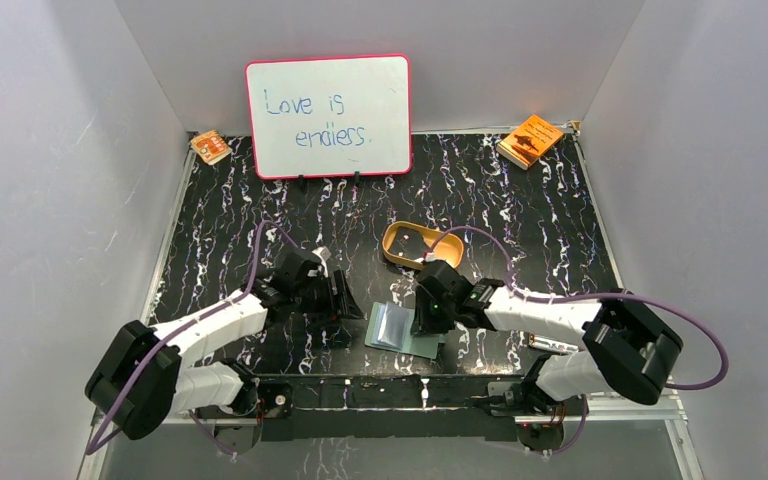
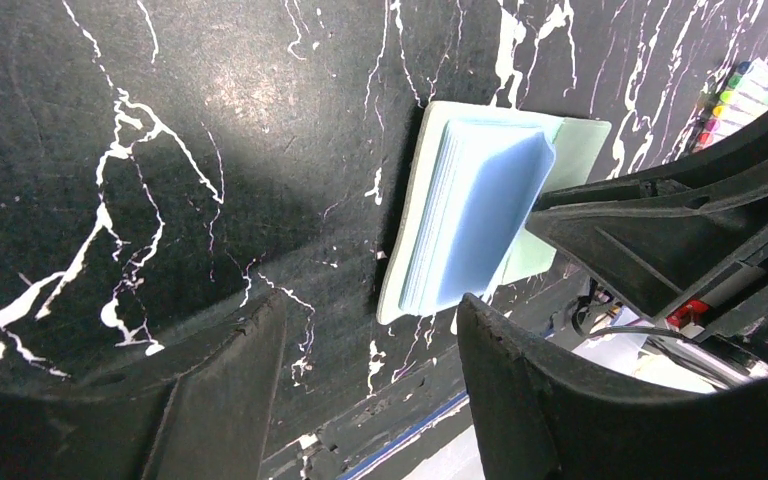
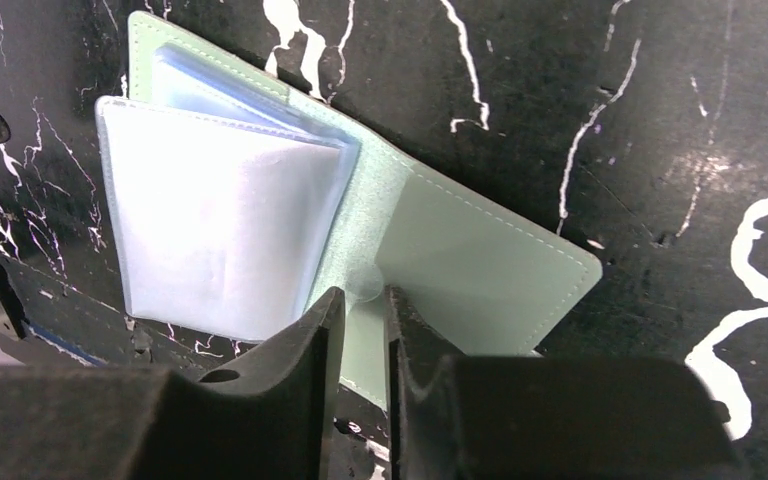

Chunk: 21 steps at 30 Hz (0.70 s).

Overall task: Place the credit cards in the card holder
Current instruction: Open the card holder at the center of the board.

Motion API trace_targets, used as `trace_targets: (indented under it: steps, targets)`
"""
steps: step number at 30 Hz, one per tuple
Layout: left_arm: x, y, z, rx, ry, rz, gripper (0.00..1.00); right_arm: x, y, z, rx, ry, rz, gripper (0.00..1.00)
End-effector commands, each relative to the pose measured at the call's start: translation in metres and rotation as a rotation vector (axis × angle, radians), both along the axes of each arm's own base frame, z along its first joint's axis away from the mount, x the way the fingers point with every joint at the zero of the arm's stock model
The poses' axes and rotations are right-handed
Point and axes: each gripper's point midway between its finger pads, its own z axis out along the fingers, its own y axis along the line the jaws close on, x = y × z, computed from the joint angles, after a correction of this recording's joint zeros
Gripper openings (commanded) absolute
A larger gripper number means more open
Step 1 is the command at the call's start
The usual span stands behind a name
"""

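No credit cards show in your opened card holder (image 3: 460, 250) by the tabletop's (image 1: 560, 230) near edge; left claw (image 2: 365, 320) gapes empty, right claw (image 3: 362, 300) nearly shut over it, grip unclear.

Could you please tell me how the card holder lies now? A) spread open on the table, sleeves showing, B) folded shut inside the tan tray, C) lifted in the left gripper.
A: the card holder lies spread open on the table, its pale sleeves fanned out.
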Motion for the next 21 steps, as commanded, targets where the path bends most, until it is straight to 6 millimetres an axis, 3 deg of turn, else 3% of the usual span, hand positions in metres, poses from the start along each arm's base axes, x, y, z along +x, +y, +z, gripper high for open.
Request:
trace_targets:
  steps: [1,13,21]
  targets:
    - [0.005,-0.012,0.006,-0.039,-0.010,-0.043,0.61,-0.005,-0.020,-0.027,-0.045,0.012,-0.031,0.27]
    - [0.013,-0.025,-0.011,-0.028,0.033,-0.084,0.60,-0.007,-0.043,-0.042,-0.045,0.035,-0.080,0.05]
    - [0.009,-0.034,-0.022,-0.057,0.087,-0.123,0.57,-0.006,-0.041,-0.040,-0.031,0.029,-0.075,0.01]
